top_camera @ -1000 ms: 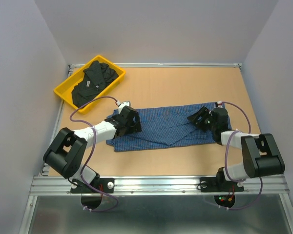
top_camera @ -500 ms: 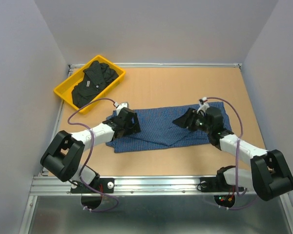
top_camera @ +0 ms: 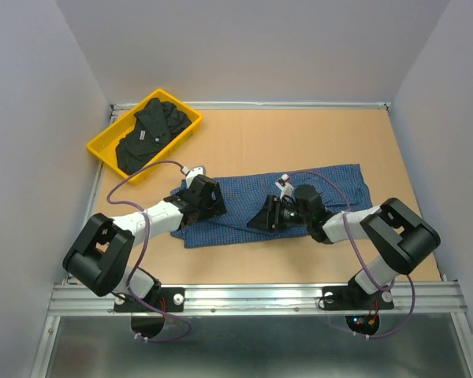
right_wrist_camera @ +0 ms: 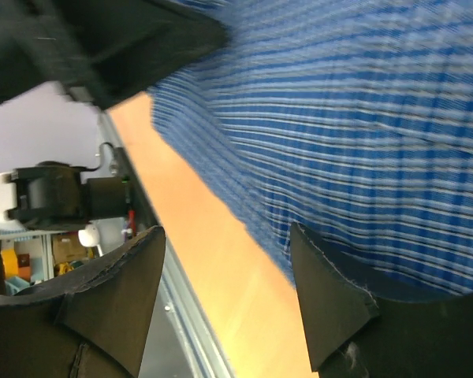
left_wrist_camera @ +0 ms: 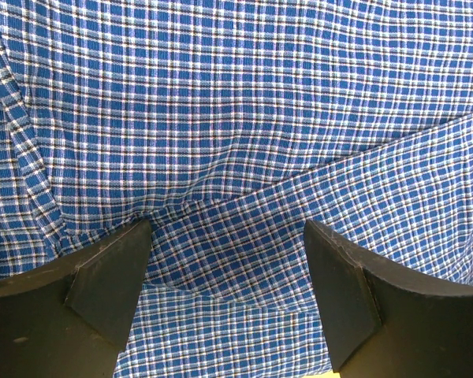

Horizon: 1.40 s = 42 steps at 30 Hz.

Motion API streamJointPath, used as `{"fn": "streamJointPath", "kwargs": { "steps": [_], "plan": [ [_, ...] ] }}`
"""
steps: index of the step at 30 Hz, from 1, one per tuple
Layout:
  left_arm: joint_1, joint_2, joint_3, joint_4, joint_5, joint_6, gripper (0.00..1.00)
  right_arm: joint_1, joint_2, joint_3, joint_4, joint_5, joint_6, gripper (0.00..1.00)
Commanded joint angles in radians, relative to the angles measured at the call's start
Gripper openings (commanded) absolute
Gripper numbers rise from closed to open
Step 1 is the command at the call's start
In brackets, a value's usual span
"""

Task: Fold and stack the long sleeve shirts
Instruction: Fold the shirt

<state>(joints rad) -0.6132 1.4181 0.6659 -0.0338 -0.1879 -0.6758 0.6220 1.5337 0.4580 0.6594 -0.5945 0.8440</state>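
The blue checked shirt (top_camera: 252,201) lies spread across the middle of the table, with folded layers near its front edge. My left gripper (top_camera: 209,198) is open over the shirt's left end; its fingers (left_wrist_camera: 110,276) straddle a fold of blue check cloth (left_wrist_camera: 236,157). My right gripper (top_camera: 266,215) is open and empty, low over the shirt's middle near its front edge. In the right wrist view, blue cloth (right_wrist_camera: 363,118) and bare table (right_wrist_camera: 221,252) show between the fingers (right_wrist_camera: 331,299). The black shirt (top_camera: 151,132) lies crumpled in the yellow tray.
The yellow tray (top_camera: 102,151) stands at the back left corner. A metal rail (top_camera: 252,298) runs along the table's near edge. White walls close the left, back and right sides.
My right gripper has swept left from the shirt's right end to its middle, staying low and open. The left gripper has stayed put on the shirt's left end.
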Motion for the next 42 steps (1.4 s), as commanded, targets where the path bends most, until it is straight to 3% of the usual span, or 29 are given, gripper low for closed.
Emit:
{"fn": "streamJointPath", "kwargs": {
  "steps": [1,5,9,12,14,17,20,21,24,35,42],
  "plan": [
    [0.004,-0.033,-0.025,-0.028,-0.005,-0.022,0.89,0.002,0.075,0.005,0.111,0.025,-0.031,0.7],
    [0.004,-0.044,-0.035,-0.034,-0.018,-0.027,0.9,-0.005,0.12,-0.03,0.111,0.041,-0.066,0.7],
    [0.004,-0.054,-0.032,-0.04,-0.027,-0.033,0.9,-0.011,0.06,-0.062,0.098,0.039,-0.082,0.7],
    [0.004,-0.073,-0.019,-0.058,-0.022,-0.041,0.9,-0.034,-0.021,-0.03,-0.062,0.103,-0.15,0.7],
    [0.003,-0.115,-0.003,-0.075,-0.028,-0.05,0.91,-0.036,-0.115,0.051,-0.296,0.195,-0.268,0.72],
    [-0.011,-0.195,0.009,-0.11,-0.039,-0.074,0.91,-0.039,-0.217,0.128,-0.501,0.475,-0.414,0.73],
    [-0.035,-0.26,0.011,-0.133,-0.048,-0.129,0.93,-0.041,-0.283,0.179,-0.636,0.711,-0.499,0.73],
    [-0.04,-0.269,0.011,-0.133,-0.048,-0.142,0.93,-0.041,-0.29,0.195,-0.656,0.713,-0.509,0.73],
    [-0.062,-0.266,0.006,-0.127,-0.053,-0.175,0.93,-0.044,-0.276,0.244,-0.753,0.936,-0.49,0.72],
    [-0.066,0.014,0.049,-0.025,-0.036,-0.156,0.93,-0.045,-0.077,0.278,-0.869,0.906,-0.43,0.73],
    [-0.036,0.228,0.234,-0.061,-0.064,-0.055,0.93,-0.042,0.009,0.28,-0.981,0.805,-0.381,0.73]
  ]
}}
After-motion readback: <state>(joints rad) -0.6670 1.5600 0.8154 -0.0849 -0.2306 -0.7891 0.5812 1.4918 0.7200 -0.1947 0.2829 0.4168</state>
